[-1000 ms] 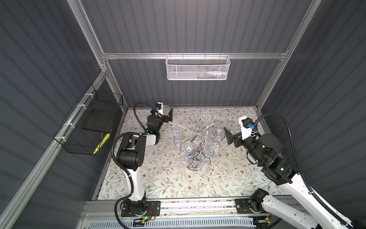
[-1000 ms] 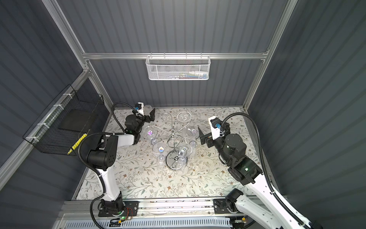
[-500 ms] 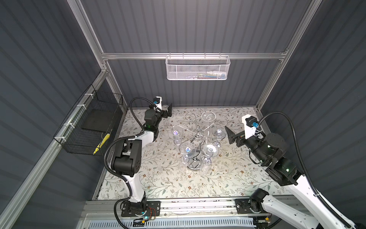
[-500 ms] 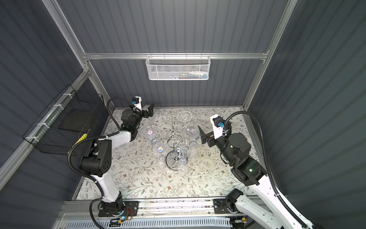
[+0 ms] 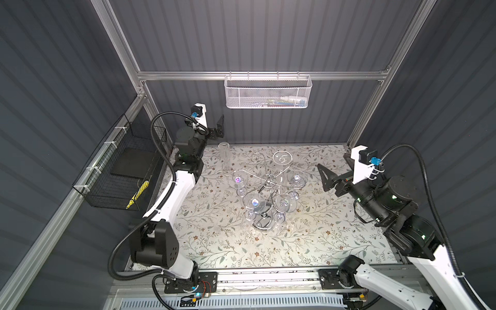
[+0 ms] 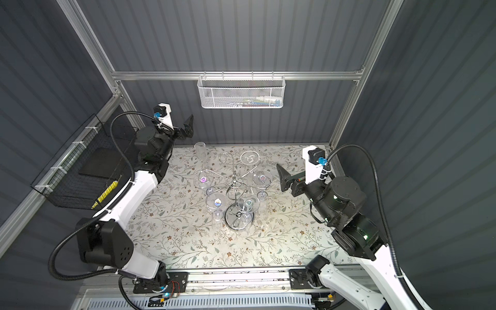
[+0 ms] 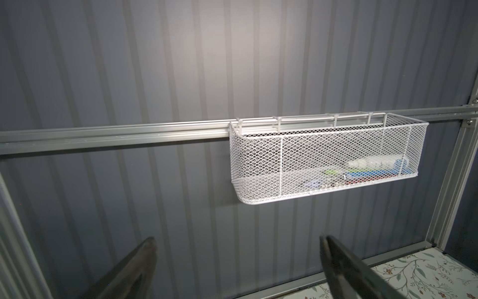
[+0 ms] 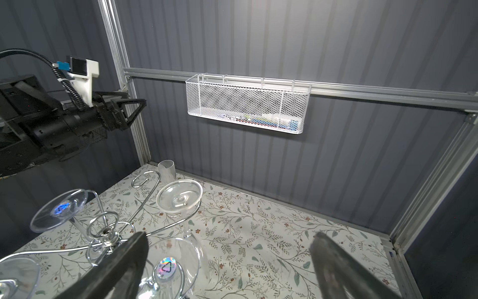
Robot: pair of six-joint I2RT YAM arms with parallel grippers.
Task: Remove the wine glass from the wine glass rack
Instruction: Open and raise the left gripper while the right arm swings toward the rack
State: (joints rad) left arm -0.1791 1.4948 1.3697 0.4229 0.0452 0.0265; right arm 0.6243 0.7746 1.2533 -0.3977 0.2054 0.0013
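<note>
The left end effector (image 7: 238, 240) by the dark grey back wall (image 5: 268, 128) and the right end effector (image 8: 229, 239) near the chrome wire wine glass rack (image 5: 268, 185) mid-desk both gape empty; a careless reach for its hanging clear wine glass (image 5: 297, 179) could snag curled arms (image 5: 281, 159) and topple it, though bare floral desk (image 5: 322, 236) lies in front.

On my feeds I log: wine glass rack (image 5: 269, 180), bright chrome silver; hanging wine glasses (image 5: 254, 201), clear, their feet carrying small iridescent stickers that flash blue and purple; table cover (image 5: 322, 236), off-white printed with grey-green leafy sprigs and small brown flowers. Back basket (image 5: 268, 92), white mesh; side basket (image 5: 107, 188), black wire, holding a yellow item (image 5: 137, 193); walls (image 5: 268, 40), dark slate grey with vertical ribs; arms (image 5: 177, 188), white shells over black joints.
</note>
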